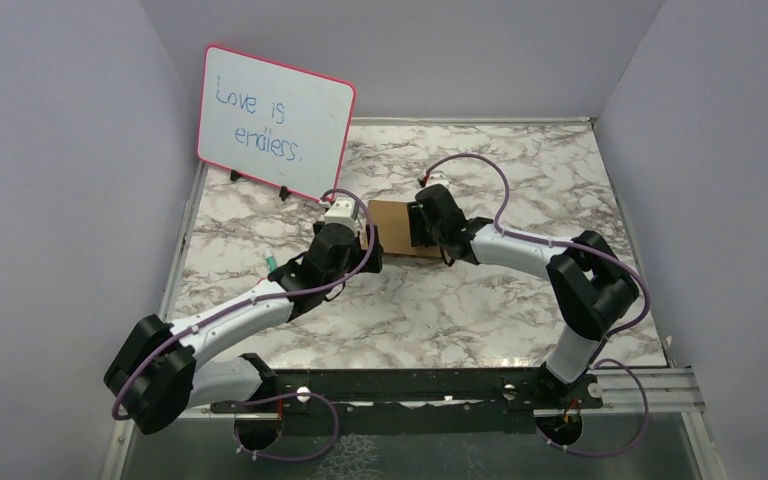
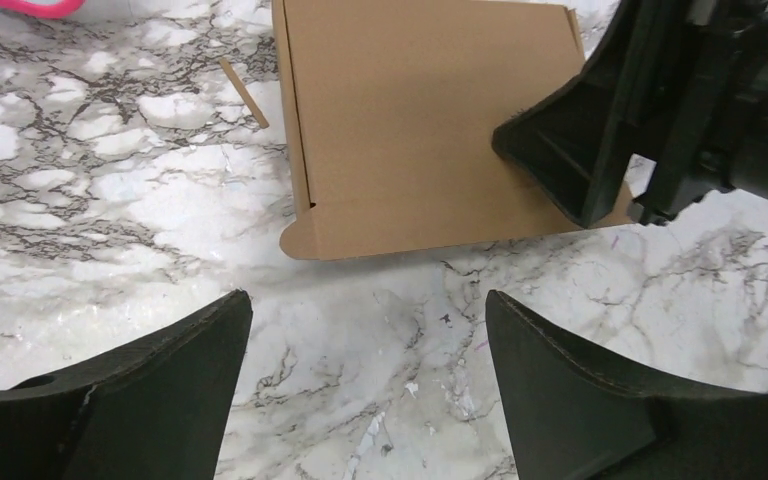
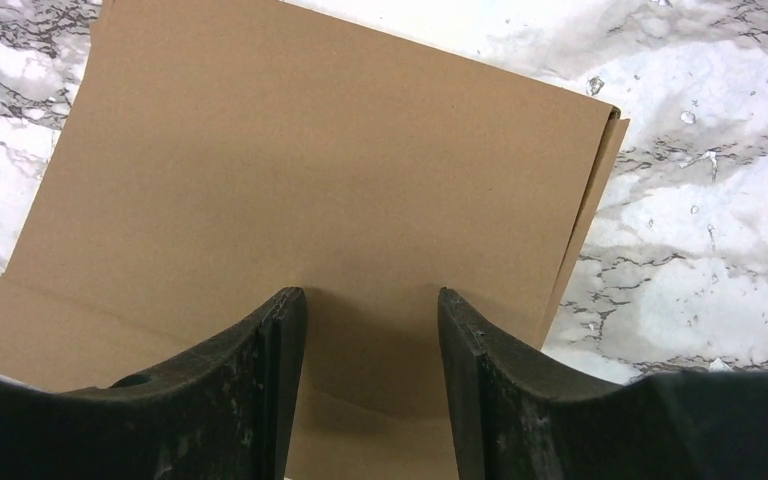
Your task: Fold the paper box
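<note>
While our right gripper (image 3: 370, 296) rests half-spread on the paper box (image 3: 310, 170), our left gripper (image 2: 367, 305) wide, empty, nearby.

A robotics lab test cell: plain lilac panels (image 1: 60, 200) wall in a marble-patterned tabletop (image 1: 440, 310), a mounting rail (image 1: 410, 385) runs along its near edge, a pink-framed whiteboard (image 1: 275, 120) stands at the back

A white table (image 1: 480, 310) with grey marble veining fills the enclosure. Plain pale lavender walls (image 1: 60, 180) rise from the table's left, far and right edges. At the table's far left corner a pink-framed whiteboard (image 1: 275, 120) stands on small black feet, handwritten "Love is endless." A metal rail (image 1: 650, 380) runs along the table's near edge. The light is even.
</note>
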### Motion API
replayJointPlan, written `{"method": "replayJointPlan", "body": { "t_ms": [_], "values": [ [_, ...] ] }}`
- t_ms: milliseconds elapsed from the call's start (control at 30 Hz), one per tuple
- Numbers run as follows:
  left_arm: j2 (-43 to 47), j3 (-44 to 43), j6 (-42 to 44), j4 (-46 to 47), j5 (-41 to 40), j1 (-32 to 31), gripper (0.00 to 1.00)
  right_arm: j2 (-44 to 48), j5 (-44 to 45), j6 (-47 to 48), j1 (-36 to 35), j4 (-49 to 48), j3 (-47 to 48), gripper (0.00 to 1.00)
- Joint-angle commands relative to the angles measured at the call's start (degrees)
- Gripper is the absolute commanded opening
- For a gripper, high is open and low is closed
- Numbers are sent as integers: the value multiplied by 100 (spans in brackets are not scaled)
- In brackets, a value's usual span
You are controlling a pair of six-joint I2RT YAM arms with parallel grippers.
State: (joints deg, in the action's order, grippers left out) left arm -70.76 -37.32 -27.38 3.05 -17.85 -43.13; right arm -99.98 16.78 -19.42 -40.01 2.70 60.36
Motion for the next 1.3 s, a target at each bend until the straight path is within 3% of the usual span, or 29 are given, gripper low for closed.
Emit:
{"method": "replayJointPlan", "body": {
  "t_ms": [0, 133, 333, 533, 667, 800, 1067, 1267],
  "values": [
    [697, 233, -40, -176, 213, 146, 87, -98, -194, 115, 19, 156, -192, 55],
    [491, 66, -64, 133, 760, 753, 82, -57, -184, 140, 14, 35, -275, 55],
    [-662, -370, -236, 751, 1780, 1480, 60, -49, -205, 167, 17, -46, -319, 54],
    [-1590, -642, -321, 1220, 2367, 1604, 57, -34, -325, 145, 14, -176, -428, 54],
    [-2020, -710, -316, 1304, 2467, 1607, 56, -39, -341, 141, 18, -217, -558, 54],
    [-2242, -496, -270, 1307, 2322, 1614, 46, -39, -368, 107, 18, -466, -724, 53],
    [-2294, 123, -212, 1401, 2081, 1608, 32, 72, -538, 87, 17, -659, -910, 50],
    [-2291, 309, -206, 1413, 1966, 1611, 28, 646, -666, 61, 125, -719, -1047, 48]
  ]
}}
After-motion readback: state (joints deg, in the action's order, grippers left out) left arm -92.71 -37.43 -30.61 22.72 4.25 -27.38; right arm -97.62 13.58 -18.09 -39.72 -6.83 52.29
